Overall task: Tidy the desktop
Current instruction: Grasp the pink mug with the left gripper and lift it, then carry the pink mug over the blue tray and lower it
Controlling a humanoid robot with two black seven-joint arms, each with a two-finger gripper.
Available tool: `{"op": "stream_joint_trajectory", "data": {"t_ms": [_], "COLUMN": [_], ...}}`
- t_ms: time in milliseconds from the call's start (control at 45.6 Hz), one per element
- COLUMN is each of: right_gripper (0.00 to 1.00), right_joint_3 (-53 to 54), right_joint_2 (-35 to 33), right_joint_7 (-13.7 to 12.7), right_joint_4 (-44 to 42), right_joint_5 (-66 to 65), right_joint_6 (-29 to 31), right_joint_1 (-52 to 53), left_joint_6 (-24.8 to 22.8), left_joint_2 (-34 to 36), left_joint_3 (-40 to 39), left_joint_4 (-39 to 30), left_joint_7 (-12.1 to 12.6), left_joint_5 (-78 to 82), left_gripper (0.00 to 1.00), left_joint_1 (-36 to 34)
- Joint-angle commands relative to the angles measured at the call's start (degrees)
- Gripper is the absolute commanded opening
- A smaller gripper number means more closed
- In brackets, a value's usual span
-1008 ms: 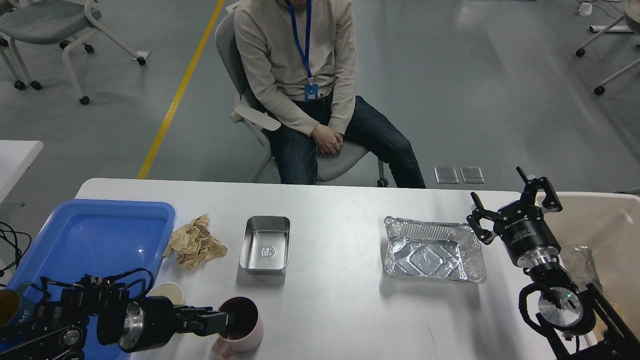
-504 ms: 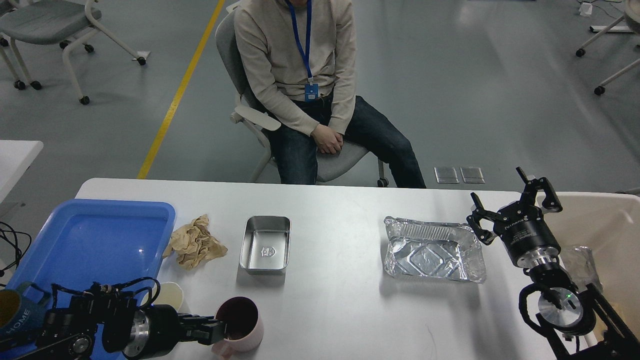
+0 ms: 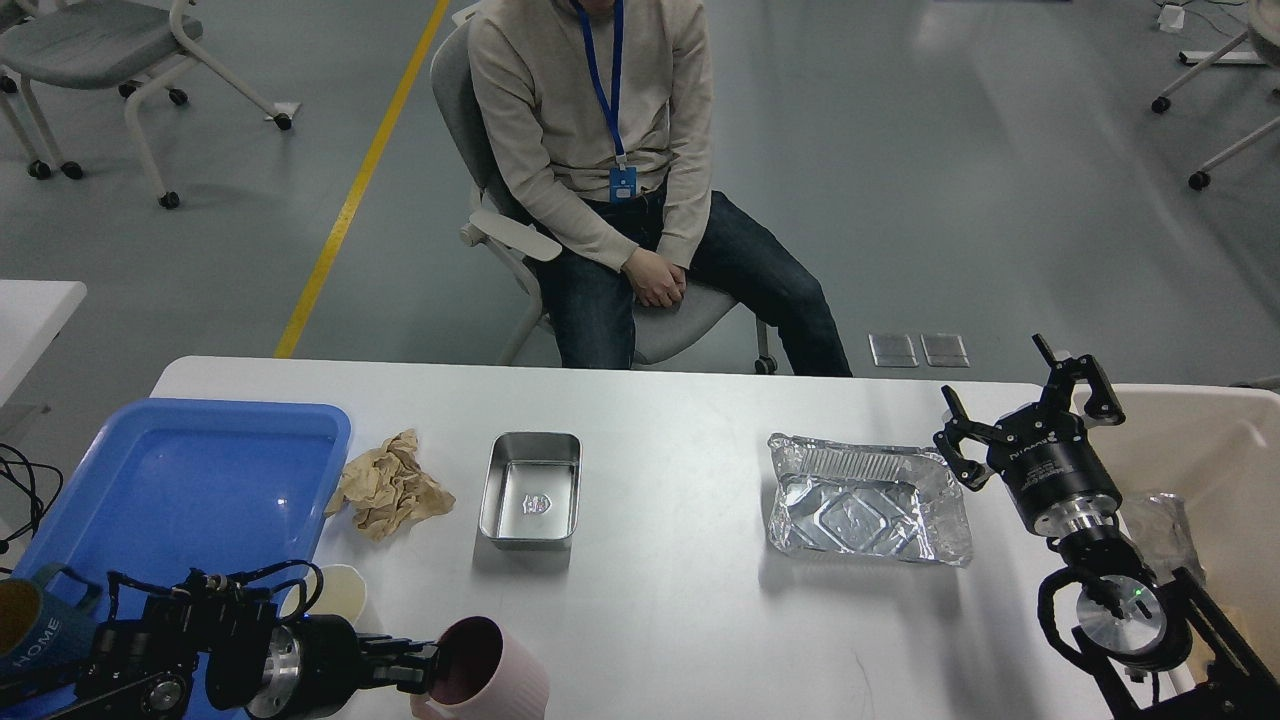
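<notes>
Our left gripper (image 3: 425, 672) jaws clench a pink mug's (image 3: 490, 668) rim; right gripper (image 3: 1020, 415) jaws gape; tabletop (image 3: 680, 600) mostly uncleared, in our judgement.

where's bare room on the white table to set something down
Widest bare strip of the white tabletop: between the steel rectangular tin and the crinkled foil tray, running to the near edge. The blue plastic tray is mostly bare. Crowded: near-left corner, with crumpled brown paper, pink mug, left gripper.
</notes>
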Motion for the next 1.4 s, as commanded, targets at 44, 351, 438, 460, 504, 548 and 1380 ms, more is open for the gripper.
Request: {"op": "stream_joint_trajectory", "data": {"t_ms": [44,351,438,460,504,548,1380], "right_gripper": [1.0,1.0,1.0,1.0,1.0,1.0,1.0], "right_joint_3": [0.09,0.0,0.0,0.0,0.0,0.0,-0.09], "right_joint_2": [0.03,0.03,0.03,0.03,0.03,0.03,0.03], "right_joint_7": [-0.04,-0.04,-0.04,-0.04,-0.04,-0.03,-0.04], "right_joint_4": [0.0,0.0,0.0,0.0,0.0,0.0,0.0], "right_joint_5": [0.0,0.0,0.0,0.0,0.0,0.0,0.0], "right_joint_6": [-0.01,-0.01,-0.01,-0.01,-0.01,-0.01,-0.36], "right_joint_1": [-0.08,-0.08,-0.08,-0.08,-0.08,-0.08,0.1], "left_joint_6": [-0.11,-1.17,-1.17,-1.17,-1.17,-1.17,-2.93], "left_joint_2": [-0.14,0.57,1.27,1.62,2.41,3.29,22.71], "left_joint_3": [-0.05,-1.28,-2.33,-2.6,-3.3,-4.26,-23.25], "left_joint_4": [-0.03,-1.52,-2.22,-2.66,-3.71,-5.21,-6.8], "left_joint_7": [-0.12,-0.56,-0.64,-0.56,-0.56,-0.56,-3.98], "left_joint_5": [0.53,0.44,0.35,0.35,0.27,0.18,-12.39], "left_gripper": [0.0,0.0,0.0,0.0,0.0,0.0,0.0], "left_joint_1": [0.1,-0.96,-2.28,-2.45,-2.54,-2.63,-5.27]}}
